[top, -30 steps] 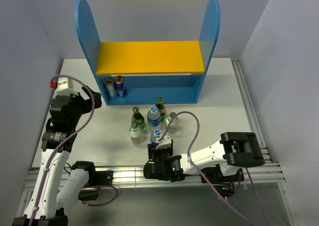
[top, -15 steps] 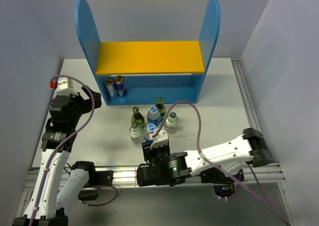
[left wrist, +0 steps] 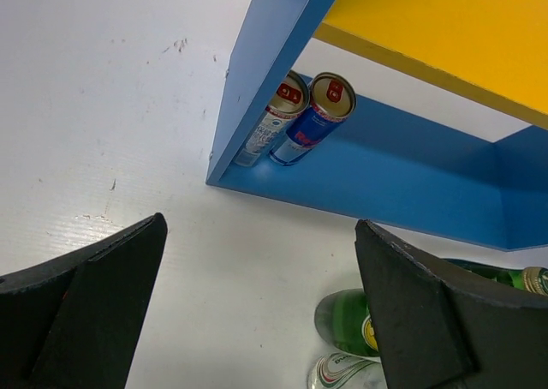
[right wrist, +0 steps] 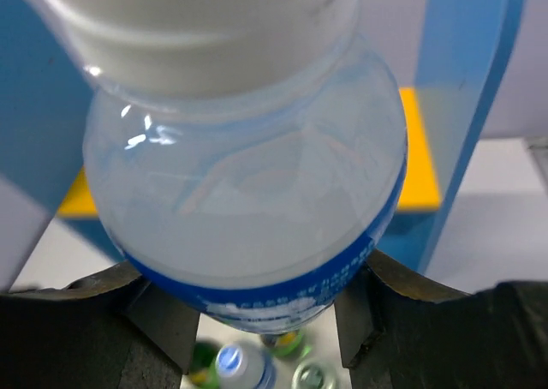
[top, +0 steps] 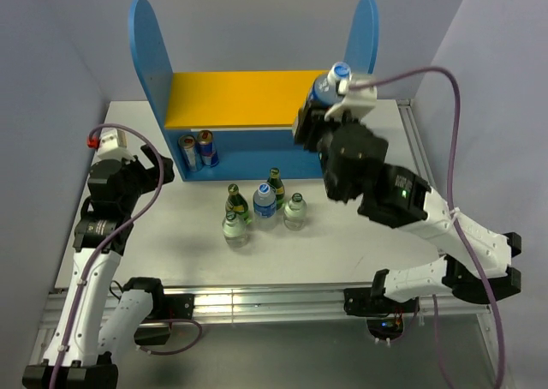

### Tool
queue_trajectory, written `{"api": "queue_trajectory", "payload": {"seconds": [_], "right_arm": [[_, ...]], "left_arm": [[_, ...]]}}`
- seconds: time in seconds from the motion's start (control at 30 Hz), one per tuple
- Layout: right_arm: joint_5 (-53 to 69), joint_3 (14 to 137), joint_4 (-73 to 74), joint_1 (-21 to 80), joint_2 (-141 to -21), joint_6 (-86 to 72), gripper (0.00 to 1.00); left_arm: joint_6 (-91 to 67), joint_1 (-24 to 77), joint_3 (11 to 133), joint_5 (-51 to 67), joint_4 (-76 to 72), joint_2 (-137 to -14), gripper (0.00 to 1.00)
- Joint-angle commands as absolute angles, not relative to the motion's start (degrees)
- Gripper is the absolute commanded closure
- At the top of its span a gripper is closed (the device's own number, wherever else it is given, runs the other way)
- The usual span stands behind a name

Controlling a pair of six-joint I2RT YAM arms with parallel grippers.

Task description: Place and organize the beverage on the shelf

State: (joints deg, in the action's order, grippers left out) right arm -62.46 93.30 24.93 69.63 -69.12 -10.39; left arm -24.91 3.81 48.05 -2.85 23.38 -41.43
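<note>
The blue shelf (top: 147,55) with a yellow-orange upper board (top: 248,98) stands at the back. My right gripper (top: 318,106) is shut on a clear plastic bottle with a blue label (top: 329,84) and holds it in the air over the right end of the upper board. In the right wrist view this bottle (right wrist: 248,192) fills the frame between the fingers (right wrist: 163,320). Several bottles stand on the table in front of the shelf: two dark green (top: 276,183), a blue-capped plastic one (top: 265,200) and two clear glass ones (top: 294,211). My left gripper (top: 158,168) is open and empty by the shelf's left front corner.
Two cans (top: 196,150) stand at the left end of the shelf's lower tier; they also show in the left wrist view (left wrist: 308,119). A green bottle (left wrist: 351,320) stands well to the right of my left gripper (left wrist: 257,260). Walls close in the table on both sides.
My right arm has lifted the blue-labelled plastic bottle out of the group at the front and carried it up and back over the shelf's right end. The left arm has barely moved.
</note>
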Motion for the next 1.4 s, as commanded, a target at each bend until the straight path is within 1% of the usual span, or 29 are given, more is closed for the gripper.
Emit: {"api": "queue_trajectory", "payload": {"seconds": [0.0,0.03,0.1,0.13,0.27,0.47,0.67,0.77,0.97,1.0,1.03,1.1,1.13,1.2,1.23,1.37], "right_arm": [[-52.50,104.55,17.04,63.39,-73.89,2.02,1.00],[-49.77,106.76,19.49,58.67,-75.31,1.15,1.00],[-44.07,111.85,22.13,53.46,-79.09,-2.00,1.00],[-42.12,113.36,23.02,48.74,-80.49,-2.80,1.00],[-35.26,118.82,25.22,39.58,-88.13,-6.93,1.00],[-30.24,123.04,26.54,30.87,-97.98,-10.80,1.00],[-31.64,119.28,23.82,28.83,-99.67,-11.16,1.00],[-31.20,113.40,21.62,28.21,-98.62,-12.30,1.00],[-32.61,111.18,22.41,27.51,-99.31,-14.24,1.00],[-32.26,111.27,23.11,27.51,-99.58,-14.50,0.98],[-32.17,111.18,23.38,27.60,-99.67,-14.85,0.77],[-31.99,110.83,23.47,27.51,-99.58,-15.03,0.54],[-31.82,110.66,23.38,27.51,-99.41,-15.20,0.36],[-32.08,110.39,23.55,27.60,-99.32,-15.29,0.24],[-31.91,110.30,23.64,27.60,-99.23,-15.29,0.20],[-31.90,108.90,23.55,27.60,-98.26,-15.64,0.14]], "left_arm": [[-25.58,3.43,51.41,-2.64,20.57,-43.50,0.02],[-25.32,3.43,52.37,-2.72,20.31,-44.20,0.02],[-24.35,3.43,52.82,-2.64,18.90,-45.87,0.02],[-23.91,3.34,52.82,-2.03,18.81,-46.31,0.02],[-23.38,1.50,51.86,-0.70,19.51,-45.80,0.02],[-22.94,0.62,49.13,-1.49,17.75,-40.26,0.01],[-23.20,0.18,50.36,-0.53,18.90,-42.71,0.01],[-23.38,-2.11,50.01,-0.44,18.55,-42.37,0.01],[-23.47,-2.99,49.83,1.23,18.37,-42.36,0.01],[-23.47,-3.08,49.92,1.23,18.37,-42.45,0.01],[-23.47,-3.16,50.01,1.40,18.37,-42.54,0.01],[-23.55,-3.60,50.01,1.76,18.37,-42.63,0.01],[-23.64,-3.78,50.01,1.93,18.28,-42.63,0.01],[-23.55,-4.13,49.83,2.20,18.19,-42.54,0.01],[-23.64,-4.22,49.92,2.28,18.19,-42.54,0.01],[-23.73,-4.92,49.92,2.81,18.11,-42.71,0.01]]}}
